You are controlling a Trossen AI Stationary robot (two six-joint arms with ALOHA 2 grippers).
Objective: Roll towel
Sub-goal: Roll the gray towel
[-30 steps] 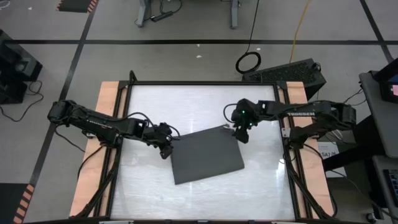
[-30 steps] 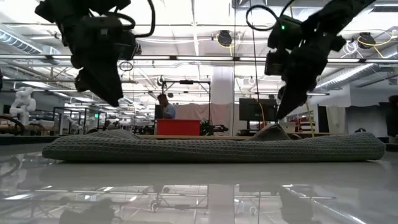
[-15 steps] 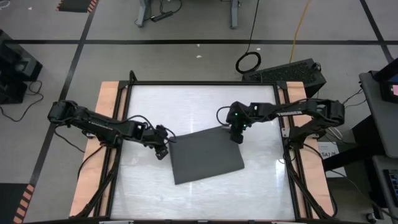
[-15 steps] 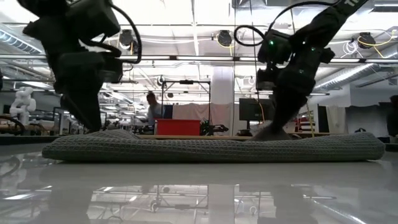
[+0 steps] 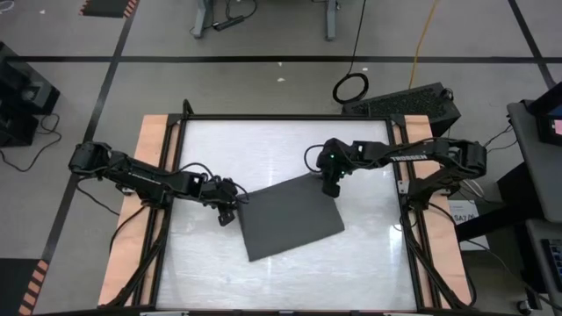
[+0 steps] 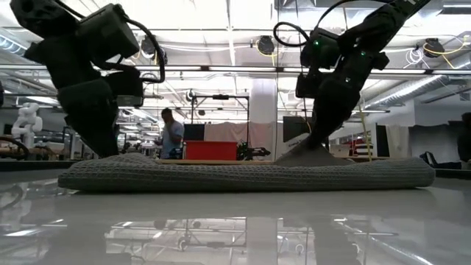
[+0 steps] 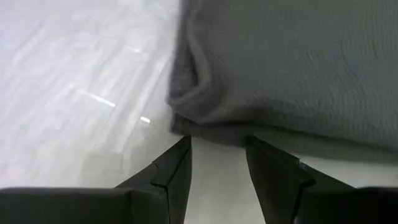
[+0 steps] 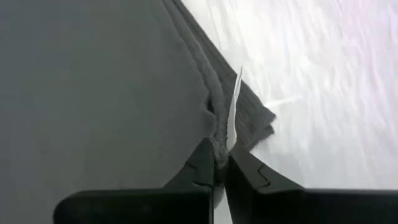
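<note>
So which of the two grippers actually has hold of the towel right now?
The right gripper: its jaws are pinched on the towel edge by the white tag. The left gripper sits open, just short of the cloth.

So the table (image 5: 281, 140) is a glossy white top in a dark frame, with pale wood strips down both sides — the only thing lying on it is the dark grey towel (image 5: 290, 219), spread flat, turned at an angle, roughly mid-table.
</note>
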